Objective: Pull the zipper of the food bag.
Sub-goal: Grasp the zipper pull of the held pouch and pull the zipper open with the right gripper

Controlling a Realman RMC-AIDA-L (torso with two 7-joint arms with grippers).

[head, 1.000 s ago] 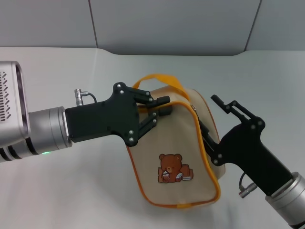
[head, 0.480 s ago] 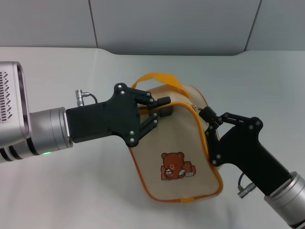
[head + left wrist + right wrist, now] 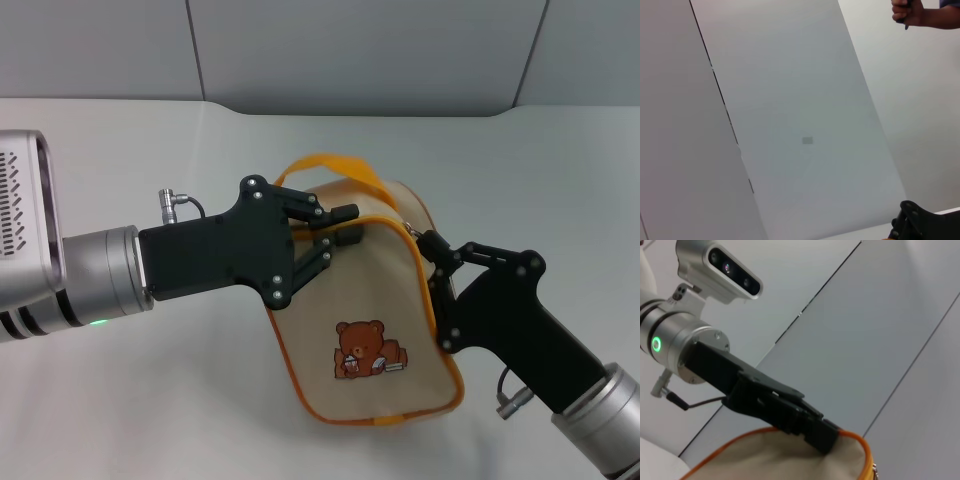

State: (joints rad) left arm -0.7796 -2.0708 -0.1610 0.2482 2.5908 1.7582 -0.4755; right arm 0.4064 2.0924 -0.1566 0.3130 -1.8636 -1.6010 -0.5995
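The food bag [image 3: 350, 290] is a cream pouch with orange piping, an orange loop handle [image 3: 340, 165] and a brown bear print [image 3: 362, 348]. It sits at the centre of the head view. My left gripper [image 3: 345, 225] is shut on the bag's upper left edge below the handle. The right wrist view shows the same grip [image 3: 827, 437] on the bag [image 3: 790, 457]. The silver zipper [image 3: 411, 229] is at the bag's upper right corner. My right gripper [image 3: 429, 244] has its fingertips closed together at that pull tab.
The bag rests on a white table [image 3: 120, 150] with grey wall panels behind. A person's hand [image 3: 910, 12] shows far off in the left wrist view. A black gripper part [image 3: 920, 225] shows in that view's corner.
My right gripper's fingers have closed from wide open onto the zipper pull at the bag's upper right corner. The bag's lower part has shifted slightly. The left gripper has stayed put.
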